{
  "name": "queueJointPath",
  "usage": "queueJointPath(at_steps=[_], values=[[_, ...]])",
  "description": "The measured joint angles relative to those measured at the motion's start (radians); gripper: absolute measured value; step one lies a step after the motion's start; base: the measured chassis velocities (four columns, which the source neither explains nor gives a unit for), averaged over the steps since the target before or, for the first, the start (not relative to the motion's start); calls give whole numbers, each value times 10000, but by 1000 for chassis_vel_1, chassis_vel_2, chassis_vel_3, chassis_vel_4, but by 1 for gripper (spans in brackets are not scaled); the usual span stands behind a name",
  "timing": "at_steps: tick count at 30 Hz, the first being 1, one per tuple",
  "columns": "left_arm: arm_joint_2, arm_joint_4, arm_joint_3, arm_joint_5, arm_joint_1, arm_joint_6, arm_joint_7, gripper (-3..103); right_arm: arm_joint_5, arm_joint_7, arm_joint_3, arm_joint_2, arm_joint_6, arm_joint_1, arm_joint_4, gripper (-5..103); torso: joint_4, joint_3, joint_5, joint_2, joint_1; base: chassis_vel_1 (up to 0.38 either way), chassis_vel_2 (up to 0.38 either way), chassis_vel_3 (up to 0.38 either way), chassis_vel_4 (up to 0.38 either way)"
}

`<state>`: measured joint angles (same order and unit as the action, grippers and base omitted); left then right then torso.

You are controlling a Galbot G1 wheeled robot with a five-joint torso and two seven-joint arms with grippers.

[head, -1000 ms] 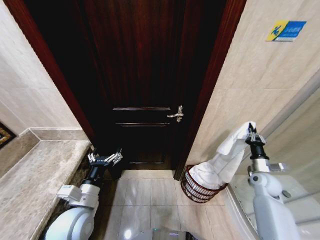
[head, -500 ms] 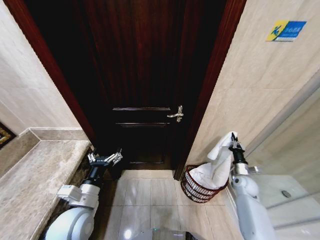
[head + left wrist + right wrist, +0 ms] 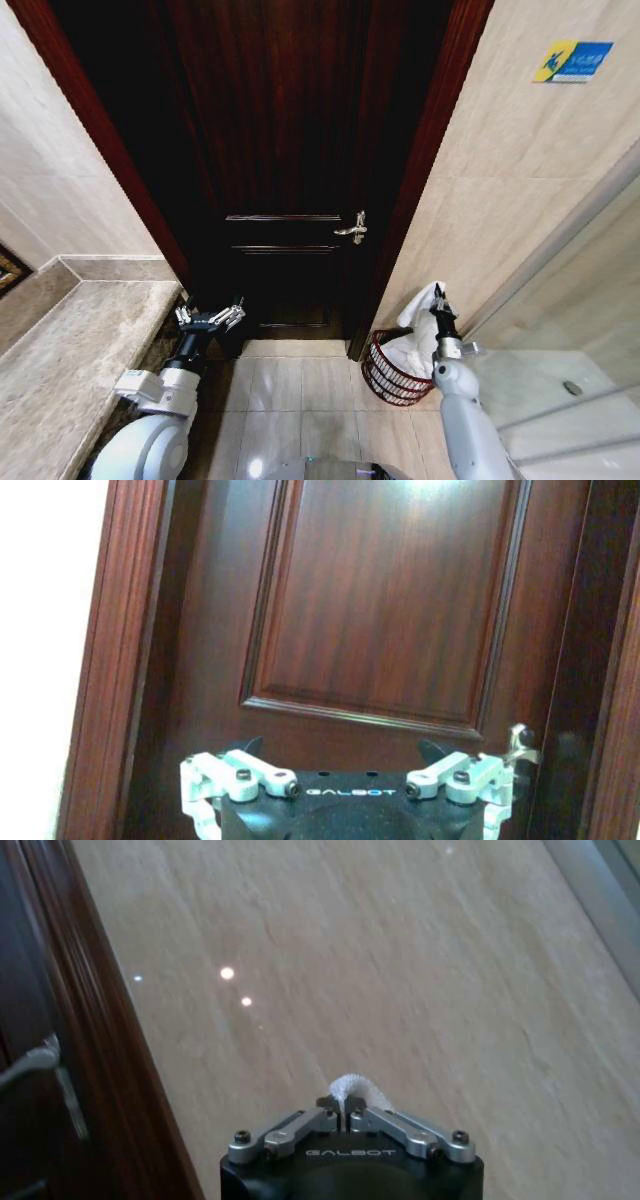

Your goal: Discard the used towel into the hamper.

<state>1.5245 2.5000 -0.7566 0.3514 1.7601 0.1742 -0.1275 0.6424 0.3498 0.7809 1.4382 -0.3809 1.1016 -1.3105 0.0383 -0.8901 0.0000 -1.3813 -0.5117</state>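
Item: used towel (image 3: 418,340), white terry cloth. Loc: draped down into the hamper (image 3: 392,372), most of the bulk already inside the rim, top corner pinched up above it. Hamper sits on the floor tiles at the foot of the wall, just beside the dark wood door (image 3: 290,150) frame.

Right claw (image 3: 437,303): I have it clamped on the towel's top corner; wrist view shows the tips together w/ a tuft of white cloth (image 3: 352,1087) poking out between them.

Left claw (image 3: 211,318): fingers apart, nothing held, parked low near the marble bench (image 3: 70,350), facing the door.

Handling, my est.: light, soft, limp, no stiffness, so it folds and hangs wherever it's held. Not fragile, not slippery; loops may snag on the open weave. Best hold = corner or edge fold, pinch grip, as now.
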Motion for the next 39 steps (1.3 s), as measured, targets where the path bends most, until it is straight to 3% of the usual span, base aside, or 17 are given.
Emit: queueJointPath(at_steps=[8,14,16,21,32,39], values=[[0,0,0,0,0,0,0,100,30,-418,3,-77,392,36,654,2,-1,0,0,0,0,0,0,0,0],[0,0,0,0,0,0,1,100,441,-600,-66,-262,1423,-156,1426,2,0,0,1,0,0,0,0,0,0],[0,0,0,0,0,0,0,100,708,-611,-58,-397,2109,-200,1598,2,0,0,1,0,0,0,0,0,0],[0,0,0,0,0,0,1,100,1009,-733,-15,-535,2680,-472,2248,2,0,0,3,0,1,0,0,0,0],[0,0,0,0,0,0,1,100,-29,-1161,273,-1226,3901,-1154,4226,2,-2,0,0,0,1,0,0,0,0],[0,0,0,0,0,0,0,100,-368,-1029,205,-1528,3984,-2156,5899,2,-2,0,2,0,0,0,0,0,0]])
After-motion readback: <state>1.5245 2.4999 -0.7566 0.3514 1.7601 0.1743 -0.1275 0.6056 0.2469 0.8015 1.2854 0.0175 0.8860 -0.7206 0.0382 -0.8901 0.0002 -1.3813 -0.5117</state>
